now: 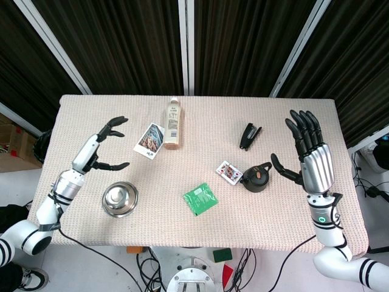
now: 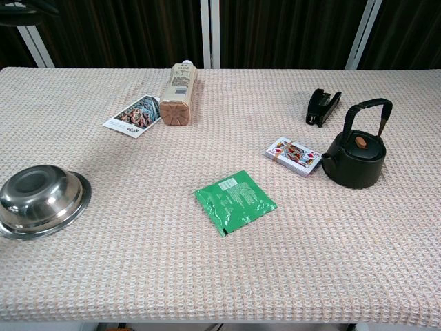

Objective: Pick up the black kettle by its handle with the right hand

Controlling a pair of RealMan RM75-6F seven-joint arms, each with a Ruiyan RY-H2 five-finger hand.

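Our fingers (image 1: 302, 131) on the right hand (image 1: 313, 161) are spread wide and empty, thumb well above and to the right of the black kettle (image 1: 257, 177), which sits upright on the worktop (image 1: 213, 231) beside a deck of playing cards (image 1: 229, 171). We judge it rigid, fairly heavy and smooth, so the arched handle (image 2: 368, 110) over the lid is our hold. Our left hand (image 1: 100, 149) hangs open too; the bottle (image 1: 172, 123) label is too small to read.

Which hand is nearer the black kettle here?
The right hand. It hovers open high above the table, to the kettle's right, not touching it. The left hand is open over the table's left side, past the steel bowl.
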